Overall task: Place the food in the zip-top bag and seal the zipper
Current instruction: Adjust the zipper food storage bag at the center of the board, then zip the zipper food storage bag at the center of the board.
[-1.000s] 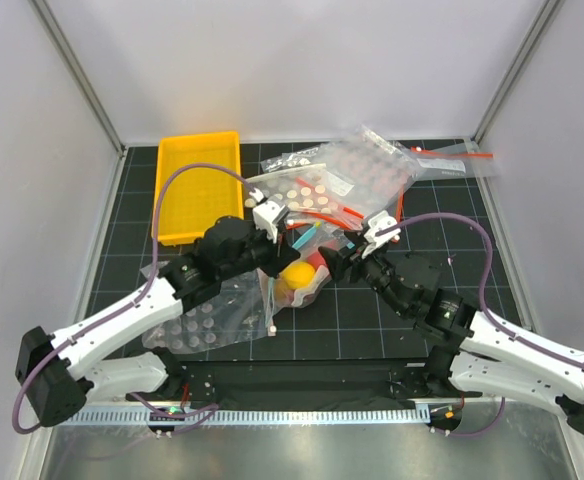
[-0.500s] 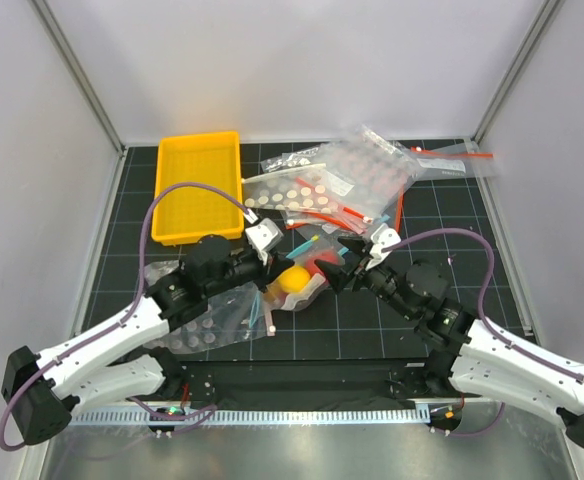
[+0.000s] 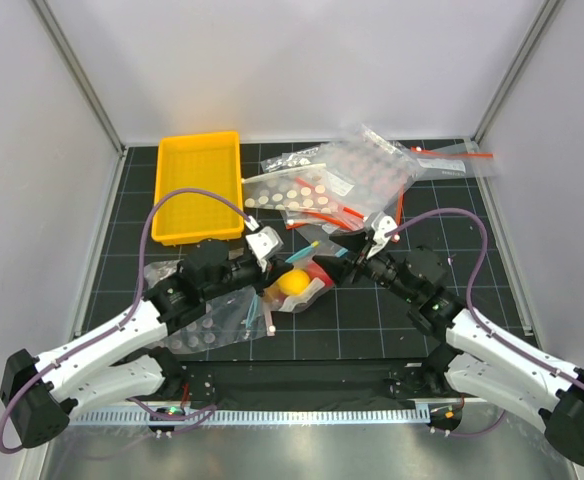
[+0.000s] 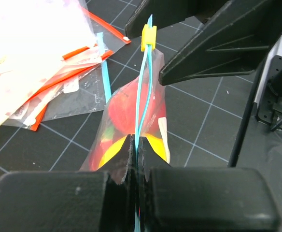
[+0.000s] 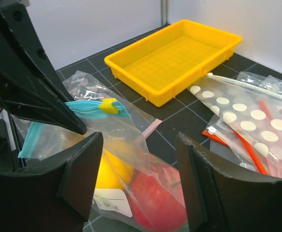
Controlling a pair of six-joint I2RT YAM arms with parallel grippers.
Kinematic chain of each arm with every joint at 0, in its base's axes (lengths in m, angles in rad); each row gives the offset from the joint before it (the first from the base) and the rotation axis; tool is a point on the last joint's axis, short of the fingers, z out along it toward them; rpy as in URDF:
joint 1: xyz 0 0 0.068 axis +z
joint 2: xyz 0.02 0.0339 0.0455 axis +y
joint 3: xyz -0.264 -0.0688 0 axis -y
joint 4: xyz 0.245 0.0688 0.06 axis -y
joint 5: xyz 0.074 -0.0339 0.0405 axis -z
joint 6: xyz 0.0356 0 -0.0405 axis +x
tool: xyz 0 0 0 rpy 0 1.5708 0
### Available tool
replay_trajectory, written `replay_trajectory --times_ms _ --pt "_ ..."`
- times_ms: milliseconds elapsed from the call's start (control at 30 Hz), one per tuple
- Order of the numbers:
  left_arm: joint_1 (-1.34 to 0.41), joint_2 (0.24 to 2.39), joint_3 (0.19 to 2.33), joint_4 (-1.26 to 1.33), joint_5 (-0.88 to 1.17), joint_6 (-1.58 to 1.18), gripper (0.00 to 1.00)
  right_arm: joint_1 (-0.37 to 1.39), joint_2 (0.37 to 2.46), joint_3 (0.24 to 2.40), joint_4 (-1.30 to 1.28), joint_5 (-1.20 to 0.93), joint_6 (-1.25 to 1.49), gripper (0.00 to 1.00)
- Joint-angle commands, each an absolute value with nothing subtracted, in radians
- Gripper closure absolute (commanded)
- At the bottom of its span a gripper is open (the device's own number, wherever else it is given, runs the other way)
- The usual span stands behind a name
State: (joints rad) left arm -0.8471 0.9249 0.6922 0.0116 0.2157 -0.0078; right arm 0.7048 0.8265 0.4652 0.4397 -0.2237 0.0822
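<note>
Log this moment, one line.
step: sealing | left gripper: shut on zipper | right gripper: open by yellow slider | lemon, red fruit: in bag

You have a yellow tray (image 3: 197, 190) toward the far-left corner of the black gridded mat (image 3: 492, 250), with its long sides running from the far edge to the near edge. In your right wrist view its floor (image 5: 179, 58) shows a moulded grid. Just right of the tray, along the far edge, a heap of clear bags (image 3: 372, 165) lies overlapped. The one nearest the tray is a white-dotted bag (image 3: 297, 188) with a pale strip. Red-orange strips (image 3: 322, 215) show at the heap's near side. Another clear bag (image 3: 457, 158) with a red-orange strip lies toward the far-right corner, at the heap's right end. Toward the near-left corner you'll find a further dotted bag (image 3: 207, 325) lying on the mat.
</note>
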Motion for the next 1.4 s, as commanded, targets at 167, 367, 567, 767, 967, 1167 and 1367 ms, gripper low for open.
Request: replay_trajectory --times_ms 167,367,567,767,967,1167,1367 --pt "-0.845 0.905 0.706 0.074 0.281 0.014 1.00 0.703 0.848 0.520 0.505 -0.345 0.097 0.73" --pt "-0.847 0.897 0.709 0.086 0.272 0.006 0.57 0.704 0.830 0.535 0.469 -0.365 0.117 0.99" --pt "-0.851 0.854 0.700 0.138 0.270 0.058 0.42 0.710 0.795 0.557 0.407 -0.405 0.110 0.99" --pt "-0.851 0.874 0.725 0.175 0.314 0.090 0.39 0.735 0.796 0.577 0.367 -0.434 0.091 0.99" --pt "-0.851 0.939 0.778 0.178 0.367 0.094 0.40 0.785 0.813 0.600 0.321 -0.416 0.045 0.99" --pt "-0.853 0.942 0.785 0.198 0.405 0.080 0.44 0.827 0.831 0.612 0.298 -0.397 0.014 0.99" --pt "-0.851 0.948 0.788 0.209 0.434 0.075 0.71 0.842 0.836 0.617 0.288 -0.379 0.005 0.99"
